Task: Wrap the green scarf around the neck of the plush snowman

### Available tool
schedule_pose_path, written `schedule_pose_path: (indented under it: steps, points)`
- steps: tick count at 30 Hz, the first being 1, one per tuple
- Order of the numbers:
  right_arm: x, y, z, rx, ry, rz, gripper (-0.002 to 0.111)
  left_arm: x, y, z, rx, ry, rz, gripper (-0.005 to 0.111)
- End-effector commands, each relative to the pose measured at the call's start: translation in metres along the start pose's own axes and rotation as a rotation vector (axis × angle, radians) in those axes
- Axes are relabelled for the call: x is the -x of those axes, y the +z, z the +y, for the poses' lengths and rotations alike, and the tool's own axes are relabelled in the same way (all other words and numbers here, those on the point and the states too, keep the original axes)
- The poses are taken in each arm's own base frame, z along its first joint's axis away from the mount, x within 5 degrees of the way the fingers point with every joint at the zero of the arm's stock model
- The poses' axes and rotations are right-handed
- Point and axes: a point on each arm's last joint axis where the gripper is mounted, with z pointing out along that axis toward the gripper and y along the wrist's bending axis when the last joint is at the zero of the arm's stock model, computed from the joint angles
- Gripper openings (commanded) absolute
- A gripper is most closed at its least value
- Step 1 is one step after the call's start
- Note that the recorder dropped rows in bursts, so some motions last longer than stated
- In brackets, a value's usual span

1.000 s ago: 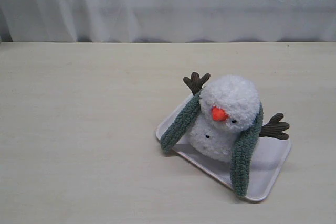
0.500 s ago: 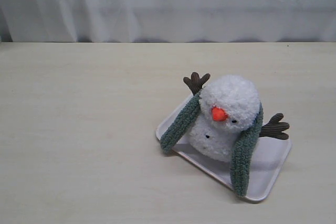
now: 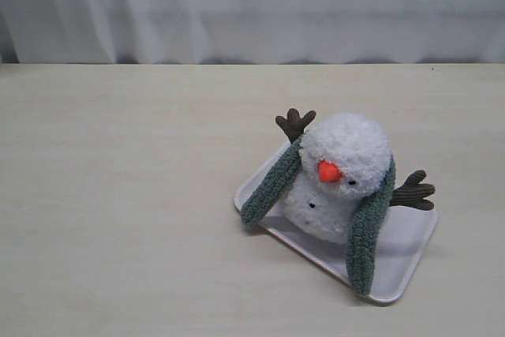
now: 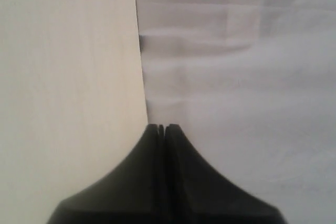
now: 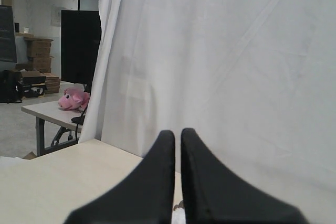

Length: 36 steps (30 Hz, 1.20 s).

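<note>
On the white tray near the desk's front right corner, the plush snowman wears the green scarf, soft and limp, best pinched near either dangling end; both the left end effector and the right end effector are closed, empty.

Nothing shifts between the earlier looks and now: the plush snowman sits at the same spot right of centre on the white tray, and the green scarf hangs in the same two strands down either side of it
</note>
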Motion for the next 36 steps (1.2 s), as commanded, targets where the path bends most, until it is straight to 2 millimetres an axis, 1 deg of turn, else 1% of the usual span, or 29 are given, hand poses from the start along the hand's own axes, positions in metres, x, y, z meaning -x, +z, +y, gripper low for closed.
schedule_pose_path:
  steps: [1,4,6,9,11,15,36]
  points:
    - [-0.0013,-0.0005,0.0002,0.000,0.004,0.000,0.004,0.0002,0.0002,0.0007,0.000,0.396,-0.004,0.000]
    - [-0.0013,-0.0005,0.0002,0.000,0.004,0.000,0.004,0.0003,0.0002,0.0009,0.002,0.799,-0.003,0.000]
    - [-0.0013,-0.0005,0.0002,0.000,0.004,0.000,0.004,0.0003,0.0002,0.0011,0.005,1.032,-0.002,0.000]
    - [-0.0013,-0.0005,0.0002,0.000,0.004,0.000,0.004,0.0003,0.0002,0.0011,0.005,1.247,-0.001,0.000]
    - [-0.0013,-0.0005,0.0002,0.000,0.004,0.000,0.004,0.0003,0.0002,0.0011,0.005,1.322,-0.001,0.000]
    - [-0.0013,-0.0005,0.0002,0.000,0.004,0.000,0.004,0.0003,0.0002,0.0011,0.005,1.367,-0.001,0.000]
    - [-0.0013,-0.0005,0.0002,0.000,0.004,0.000,0.004,0.0003,0.0002,0.0011,0.005,1.370,-0.001,0.000]
